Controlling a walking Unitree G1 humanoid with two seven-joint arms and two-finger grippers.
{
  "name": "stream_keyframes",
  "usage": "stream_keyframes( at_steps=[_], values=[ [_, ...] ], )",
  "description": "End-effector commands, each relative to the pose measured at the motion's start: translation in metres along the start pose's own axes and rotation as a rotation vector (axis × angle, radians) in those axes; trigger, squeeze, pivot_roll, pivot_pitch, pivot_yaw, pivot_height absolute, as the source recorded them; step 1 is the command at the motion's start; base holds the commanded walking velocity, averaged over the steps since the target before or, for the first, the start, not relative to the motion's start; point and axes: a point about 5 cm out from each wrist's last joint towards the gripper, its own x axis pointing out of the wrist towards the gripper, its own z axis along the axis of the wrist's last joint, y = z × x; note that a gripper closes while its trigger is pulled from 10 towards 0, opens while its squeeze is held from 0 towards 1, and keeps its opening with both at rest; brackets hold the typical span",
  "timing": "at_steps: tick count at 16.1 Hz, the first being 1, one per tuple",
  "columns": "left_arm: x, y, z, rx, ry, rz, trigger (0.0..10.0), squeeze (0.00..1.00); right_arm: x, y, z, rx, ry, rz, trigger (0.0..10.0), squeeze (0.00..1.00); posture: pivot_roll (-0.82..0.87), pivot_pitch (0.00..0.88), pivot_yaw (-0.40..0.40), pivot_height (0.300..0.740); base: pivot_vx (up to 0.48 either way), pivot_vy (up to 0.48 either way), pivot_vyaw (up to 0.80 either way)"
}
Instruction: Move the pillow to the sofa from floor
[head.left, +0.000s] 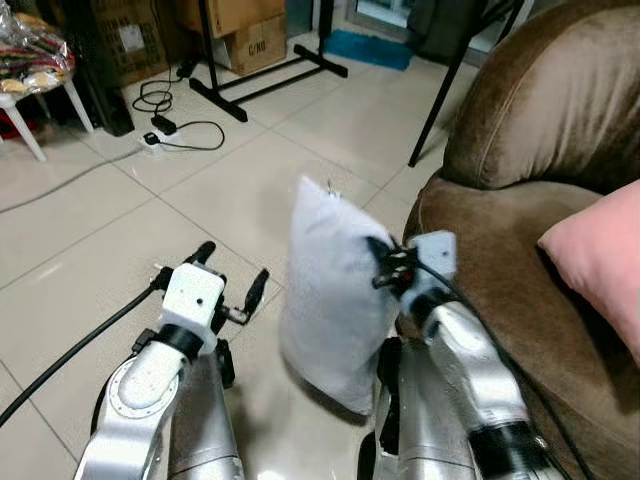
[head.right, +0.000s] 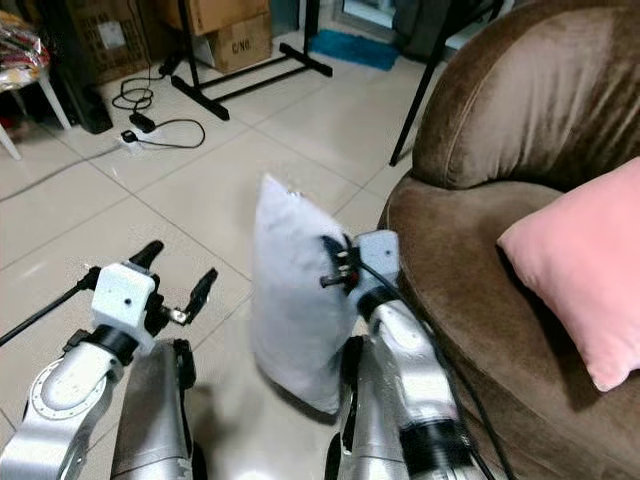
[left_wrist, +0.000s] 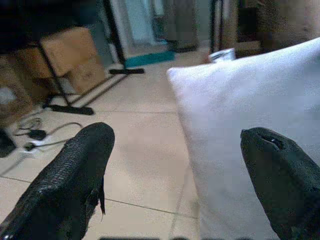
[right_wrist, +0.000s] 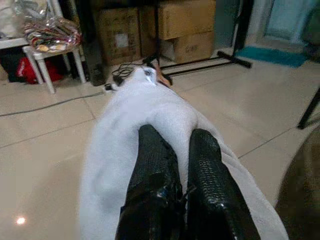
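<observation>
Here the white pillow (head.left: 330, 290) stands on edge at the middle of the frame, pinched by the right gripper (head.left: 383, 262).

Its two black fingers (right_wrist: 155, 165) are closed on a fold of the cloth along one edge, which is likely why the pillow hangs upright, its lower corner near or just off the tiled floor (head.left: 200, 190); the pictures leave that unclear. The left gripper (head.left: 232, 283) waits at lower left, fingers spread and empty, just beside the pillow, perhaps ready to steady it. The brown sofa (head.left: 500, 230) fills the right side, its seat just to the right of the pillow, with a pink cushion (head.left: 600, 255) at the right edge taking part of the space. A black stand (head.left: 260, 75), cables (head.left: 180, 125) and cardboard boxes (head.left: 255, 40) lie at the upper left, well apart.
</observation>
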Motion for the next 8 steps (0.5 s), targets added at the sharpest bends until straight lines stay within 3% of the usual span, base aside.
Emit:
stream_keyframes(
  at_steps=[1,8],
  values=[
    [0.0,0.0,-0.001,0.007,0.002,0.023,10.0,0.0,-0.004,-0.003,0.013,0.001,-0.042,-0.023,10.0,0.0,0.05,0.0,-0.053,0.48,0.0,0.0,0.0],
    [-0.006,-0.009,-0.01,-0.022,0.025,0.059,10.0,0.0,-0.027,-0.001,0.011,-0.001,0.028,-0.055,10.0,0.0,0.05,0.0,-0.056,0.54,0.0,0.0,0.0]
  ],
)
